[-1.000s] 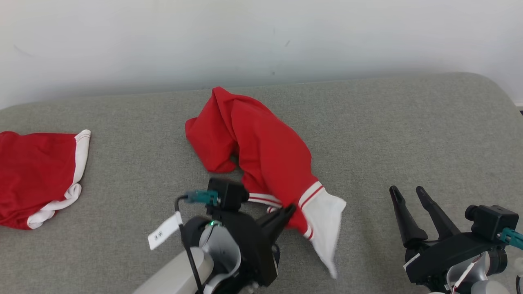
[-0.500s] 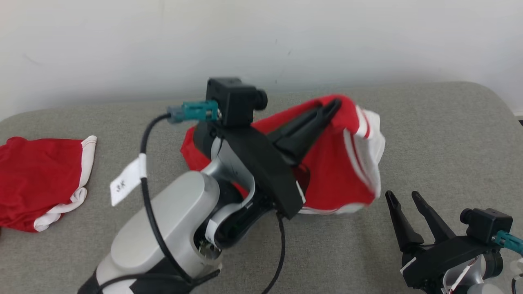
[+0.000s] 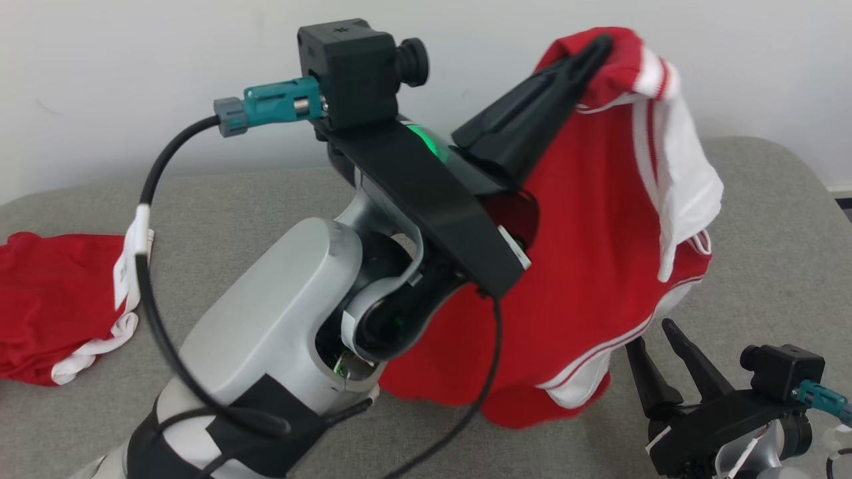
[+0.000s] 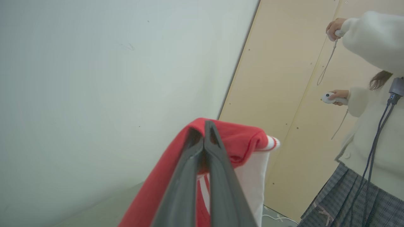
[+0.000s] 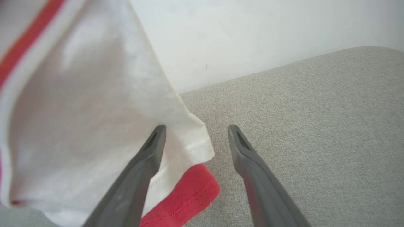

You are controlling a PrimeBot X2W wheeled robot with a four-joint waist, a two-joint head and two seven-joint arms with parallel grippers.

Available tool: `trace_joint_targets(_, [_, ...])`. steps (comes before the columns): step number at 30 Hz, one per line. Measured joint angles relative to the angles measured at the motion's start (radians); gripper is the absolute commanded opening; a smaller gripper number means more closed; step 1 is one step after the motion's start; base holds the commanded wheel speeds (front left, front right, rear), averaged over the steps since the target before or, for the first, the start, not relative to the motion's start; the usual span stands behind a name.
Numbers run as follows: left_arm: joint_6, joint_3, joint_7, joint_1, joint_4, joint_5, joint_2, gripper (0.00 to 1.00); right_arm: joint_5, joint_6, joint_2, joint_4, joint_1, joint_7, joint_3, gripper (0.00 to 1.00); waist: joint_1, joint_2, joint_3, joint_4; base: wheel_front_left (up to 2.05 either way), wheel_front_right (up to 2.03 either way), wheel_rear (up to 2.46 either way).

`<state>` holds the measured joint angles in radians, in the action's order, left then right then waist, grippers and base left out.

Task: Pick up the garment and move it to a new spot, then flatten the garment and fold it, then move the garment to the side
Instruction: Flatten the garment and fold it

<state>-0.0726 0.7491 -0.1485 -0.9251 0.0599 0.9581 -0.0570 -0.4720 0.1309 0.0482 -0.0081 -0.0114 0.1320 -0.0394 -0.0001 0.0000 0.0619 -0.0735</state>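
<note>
Hanging lengthwise from the left tool [image 3: 602,45], whose fingers are pinched together on its striped edge, the garment [image 3: 586,266] dangles over the middle of the tabletop [image 3: 765,199]. The right tool [image 3: 649,332], fingers apart and empty, sits just right of the lower hem. Bare room lies rightward, and a second red garment [image 3: 53,299] lies well to the left.

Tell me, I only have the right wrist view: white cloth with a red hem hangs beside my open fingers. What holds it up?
Observer: The left gripper is shut on the top edge of the red fabric garment with white striped trim, holding it up over the grey upholstered surface.
Operator: Anything else lying there?
Observer: A second red garment with white trim lies at the surface's left edge.
</note>
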Motion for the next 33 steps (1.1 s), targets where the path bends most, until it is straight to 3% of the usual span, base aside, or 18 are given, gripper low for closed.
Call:
trace_joint_targets(3, [-0.021,-0.015,0.004,0.023,-0.067,0.007,-0.017,0.00,-0.001,0.000,0.000,0.001,0.000,-0.001,0.004,1.00,0.0000,0.0000,0.003,-0.007,0.00,0.00,0.00])
trace_joint_targets(9, [-0.060,-0.055,0.044,0.124,-0.285,-0.006,-0.123,0.00,-0.003,0.000,0.000,0.003,0.003,-0.009,0.006,1.00,0.0000,0.0001,0.018,-0.016,0.00,0.00,0.00])
trace_joint_targets(16, [-0.105,-0.085,0.112,0.160,-0.499,-0.050,-0.195,0.02,-0.003,0.000,0.000,0.002,0.018,-0.010,0.002,1.00,0.0001,0.0001,0.042,-0.016,0.00,0.00,0.00])
trace_joint_targets(17, [-0.113,-0.090,0.122,0.159,-0.519,-0.054,-0.202,0.23,-0.003,0.000,0.000,0.002,0.018,-0.010,0.002,1.00,0.0002,0.0001,0.044,-0.016,0.00,0.00,0.00])
trace_joint_targets(20, [-0.135,-0.108,0.152,0.160,-0.569,-0.063,-0.217,0.28,-0.003,0.000,0.000,0.002,0.019,-0.010,0.000,1.00,0.0001,0.0001,0.048,-0.014,0.00,0.00,0.00])
trace_joint_targets(21, [-0.144,-0.118,0.162,0.160,-0.585,-0.064,-0.222,0.44,-0.003,0.000,0.000,0.003,0.020,-0.010,0.000,1.00,0.0001,0.0001,0.049,-0.013,0.00,0.00,0.00])
trace_joint_targets(23, [-0.158,-0.130,0.179,0.160,-0.608,-0.065,-0.233,0.50,-0.003,0.000,0.000,0.004,0.021,-0.010,0.000,1.00,0.0001,0.0000,0.050,-0.012,0.00,0.00,0.00])
trace_joint_targets(24, [-0.167,-0.138,0.187,0.161,-0.620,-0.065,-0.238,0.99,-0.003,0.000,0.000,0.004,0.021,-0.009,0.001,1.00,0.0001,0.0000,0.050,-0.011,0.00,0.00,0.00])
trace_joint_targets(33, [-0.177,-0.157,0.216,0.200,-0.663,-0.060,-0.269,1.00,-0.003,0.000,0.000,0.007,0.021,-0.009,-0.005,1.00,0.0001,0.0001,0.047,0.002,0.00,0.00,0.00])
